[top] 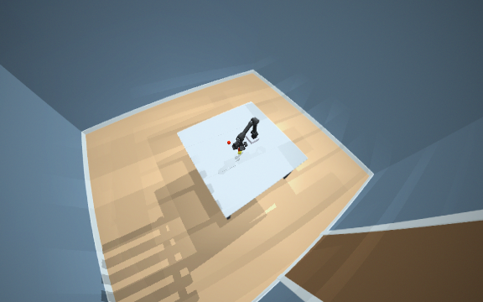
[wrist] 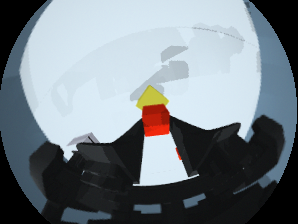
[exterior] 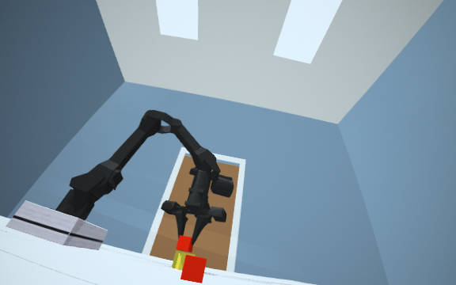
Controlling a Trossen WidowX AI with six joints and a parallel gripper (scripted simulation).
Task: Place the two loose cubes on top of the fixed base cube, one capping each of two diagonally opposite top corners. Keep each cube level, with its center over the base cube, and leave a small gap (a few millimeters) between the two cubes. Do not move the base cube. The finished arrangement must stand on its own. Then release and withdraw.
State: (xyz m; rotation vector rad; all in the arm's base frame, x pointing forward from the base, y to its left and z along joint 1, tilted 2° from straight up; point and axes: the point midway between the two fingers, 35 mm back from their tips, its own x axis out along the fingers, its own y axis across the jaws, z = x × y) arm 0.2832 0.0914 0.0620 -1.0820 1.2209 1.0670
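Note:
The yellow base cube (top: 239,153) (exterior: 179,260) (wrist: 150,96) stands on the white table. My gripper (exterior: 186,239) (wrist: 154,119) is shut on a red cube (exterior: 184,244) (wrist: 156,127). The held cube is over the base cube; in the exterior view its lower edge meets the top of the yellow cube, and I cannot tell whether they touch. In the wrist view it covers the near part of the yellow top, leaving a far corner in sight. The other red cube (top: 229,143) (exterior: 193,269) stands apart on the table, mostly hidden behind a finger in the wrist view.
The arm's grey base block (top: 252,140) (exterior: 42,223) (wrist: 83,139) stands on the white table (top: 225,184) (exterior: 6,253) (wrist: 100,45). In the exterior view the loose red cube overlaps part of the yellow cube. Arm shadows lie on the table.

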